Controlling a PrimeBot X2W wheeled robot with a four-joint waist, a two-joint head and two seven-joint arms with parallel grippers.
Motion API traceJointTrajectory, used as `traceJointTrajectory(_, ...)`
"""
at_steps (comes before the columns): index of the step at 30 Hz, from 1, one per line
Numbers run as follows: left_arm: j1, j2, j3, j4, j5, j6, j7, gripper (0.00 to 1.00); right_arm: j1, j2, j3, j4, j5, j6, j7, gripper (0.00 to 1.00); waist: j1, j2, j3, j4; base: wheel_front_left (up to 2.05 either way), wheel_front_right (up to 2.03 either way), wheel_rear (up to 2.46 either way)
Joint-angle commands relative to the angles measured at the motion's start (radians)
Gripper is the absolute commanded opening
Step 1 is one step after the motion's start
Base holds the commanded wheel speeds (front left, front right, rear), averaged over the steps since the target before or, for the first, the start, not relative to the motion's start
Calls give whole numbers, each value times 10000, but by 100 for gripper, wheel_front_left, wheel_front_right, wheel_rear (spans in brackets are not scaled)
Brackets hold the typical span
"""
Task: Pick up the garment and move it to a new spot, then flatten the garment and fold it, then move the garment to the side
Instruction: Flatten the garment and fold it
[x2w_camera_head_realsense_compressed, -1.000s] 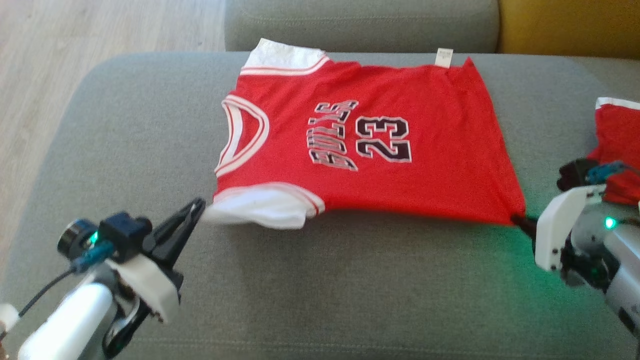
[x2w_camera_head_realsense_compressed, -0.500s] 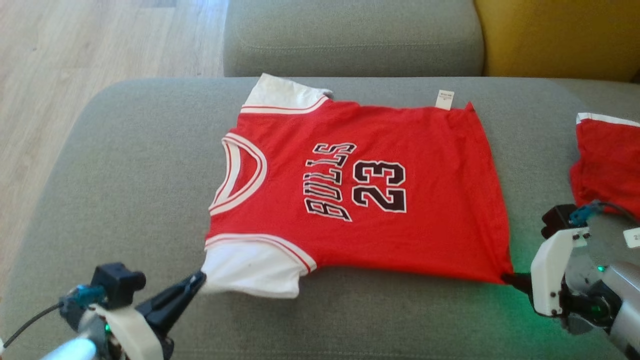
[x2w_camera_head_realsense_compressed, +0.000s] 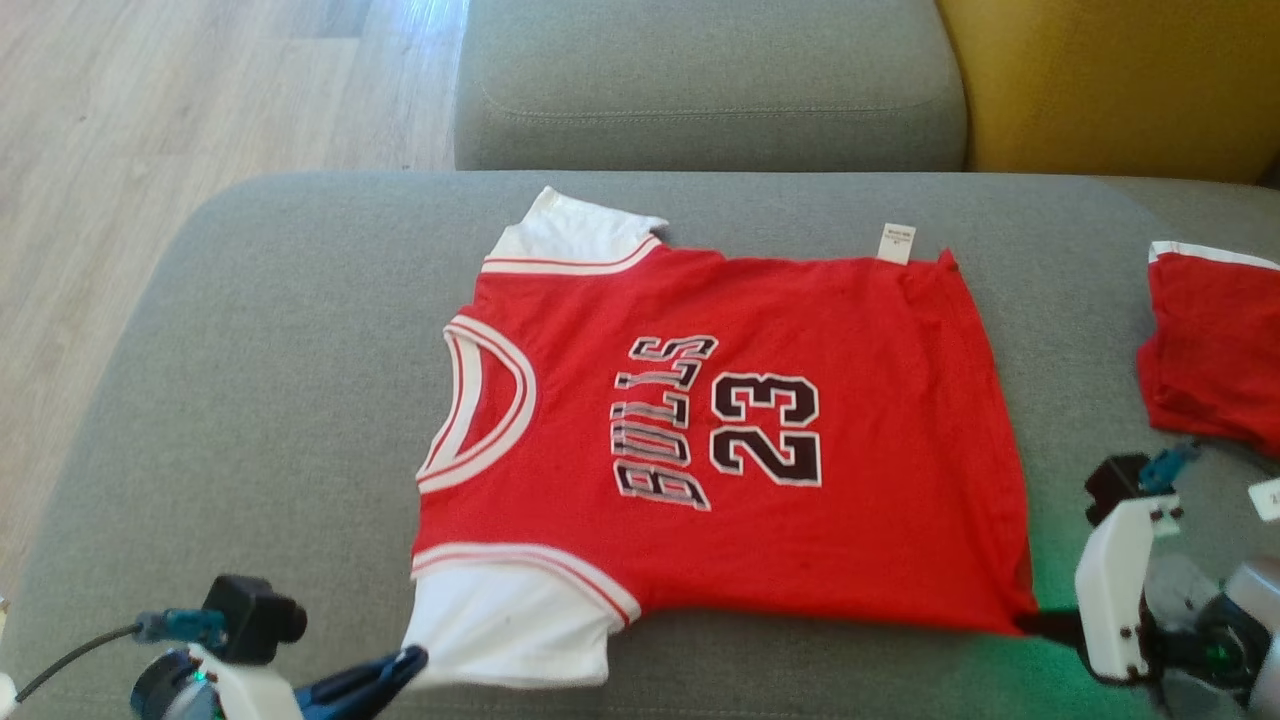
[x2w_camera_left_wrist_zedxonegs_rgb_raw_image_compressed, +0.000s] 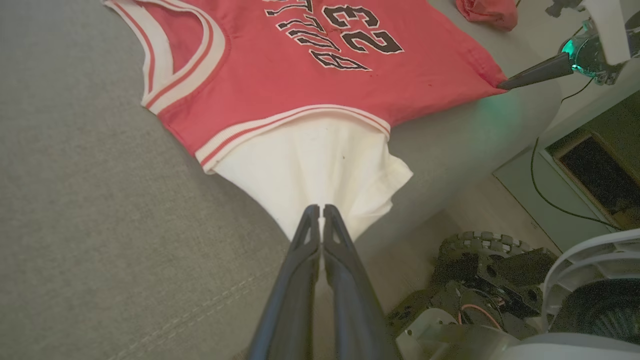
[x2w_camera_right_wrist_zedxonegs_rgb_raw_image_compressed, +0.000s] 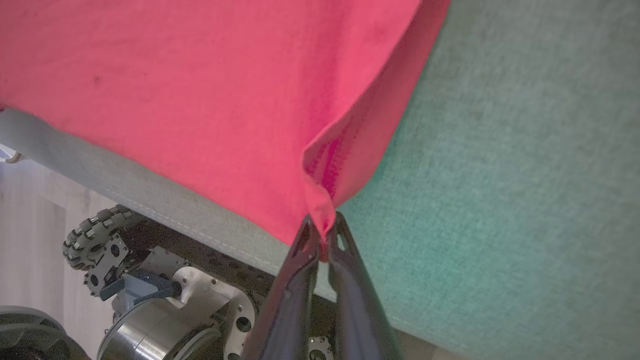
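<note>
1. Left wrist view: my left gripper is pressed together on the outer edge of the white sleeve of the red Bulls jersey. It grips at the near edge of the grey sofa seat.
2. In the right wrist view, my right gripper pinches the near hem corner of the jersey. The cloth there is puckered into a small fold between the fingers.
3. From the head view, the jersey lies print up across the middle of the seat. The neck is toward my left and the hem toward my right, with the near edge drawn between my two grips.
4. I judge this to be the flattening step, with folding not yet begun. The body looks nearly smooth, apart from the pucker at my right grip.
5. The next move calls for even tension and matched height on both corners, so the print does not skew when the near edge is laid down or carried over.
6. Farther off are the far sleeve and a care label at the far hem corner.
7. A second red garment is cut off at the right edge, and I cannot tell what it is.
8. The jersey's underside is hidden.
</note>
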Motion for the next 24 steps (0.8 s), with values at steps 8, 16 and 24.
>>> traceJointTrajectory(8, -775, 898, -226, -562, -1159, 10, 344, 0, 303, -665, 1, -546, 365, -7, 384, 0, 1, -1, 31, -73, 0, 0, 0)
traceJointTrajectory(16, -1596, 895, -47, -610, -1115, 10, -627, 0, -84, -606, -557, -681, 513, -7, -95, 0, 1, -1, 171, -134, 0, 0, 0)
traceJointTrajectory(24, -2716, 593, 362, -542, -977, 10, -1337, 0, -797, -441, -1013, -547, 391, -7, -454, 0, 1, -1, 345, -179, 0, 0, 0)
